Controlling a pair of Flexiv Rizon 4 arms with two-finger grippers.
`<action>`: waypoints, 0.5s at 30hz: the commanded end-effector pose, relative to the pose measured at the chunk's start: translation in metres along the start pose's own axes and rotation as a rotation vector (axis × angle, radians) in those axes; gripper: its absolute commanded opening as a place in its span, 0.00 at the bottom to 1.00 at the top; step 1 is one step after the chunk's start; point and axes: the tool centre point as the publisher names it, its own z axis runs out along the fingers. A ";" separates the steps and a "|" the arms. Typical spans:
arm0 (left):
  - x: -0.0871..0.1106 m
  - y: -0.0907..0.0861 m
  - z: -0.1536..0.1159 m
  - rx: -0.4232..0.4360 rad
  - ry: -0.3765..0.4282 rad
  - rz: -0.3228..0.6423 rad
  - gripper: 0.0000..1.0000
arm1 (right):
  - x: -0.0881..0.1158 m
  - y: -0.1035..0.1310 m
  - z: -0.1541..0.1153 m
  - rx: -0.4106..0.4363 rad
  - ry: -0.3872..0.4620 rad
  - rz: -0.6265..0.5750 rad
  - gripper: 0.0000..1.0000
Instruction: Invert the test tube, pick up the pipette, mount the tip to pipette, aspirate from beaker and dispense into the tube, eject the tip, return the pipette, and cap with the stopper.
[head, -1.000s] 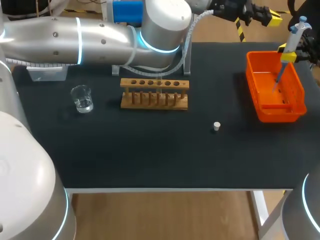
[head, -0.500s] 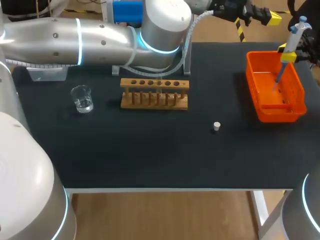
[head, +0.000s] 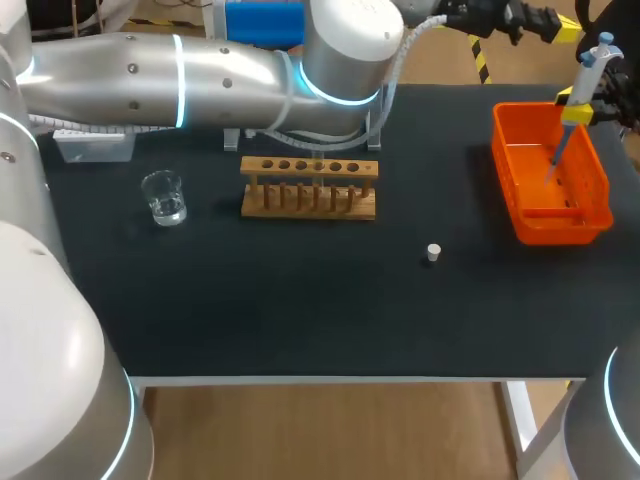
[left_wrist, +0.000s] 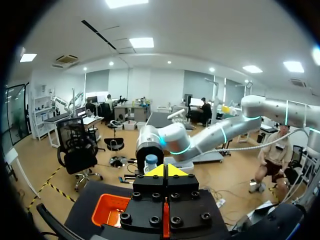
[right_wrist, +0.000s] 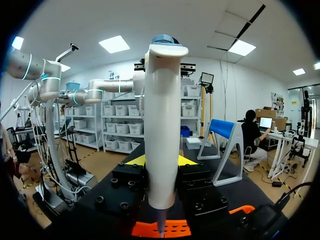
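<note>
The right gripper (head: 577, 108) pinched the white plastic pipette (head: 592, 62) upright over the far-right orange bin (head: 507, 175), with its slim clear tip (head: 556, 158) pointing down into it. This looked like tip ejection, best done centred and low so the tip drops inside the walls. The left gripper (left_wrist: 165, 171), fingers pressed together on nothing, hung beyond the far edge. The small pale stopper (head: 433, 252) sat right of the wooden rack (head: 308, 203), and the glass beaker (head: 163, 197) stood to its left.

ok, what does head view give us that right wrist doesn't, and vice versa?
Head only: beaker, wooden rack and stopper, standing apart on the black table. Right wrist only: the jaws close up, one at each side of the pipette and its white body. Both: the pipette held above the orange bin.
</note>
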 end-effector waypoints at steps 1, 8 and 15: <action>-0.004 0.003 0.013 0.035 -0.009 0.006 0.00 | -0.001 0.000 -0.002 0.000 0.006 0.000 0.00; -0.008 0.006 0.016 0.063 -0.028 0.010 0.00 | -0.001 0.000 -0.002 0.000 0.006 0.000 0.00; -0.015 0.006 0.020 0.076 -0.014 0.038 0.00 | -0.001 0.000 -0.002 0.000 0.006 0.000 0.00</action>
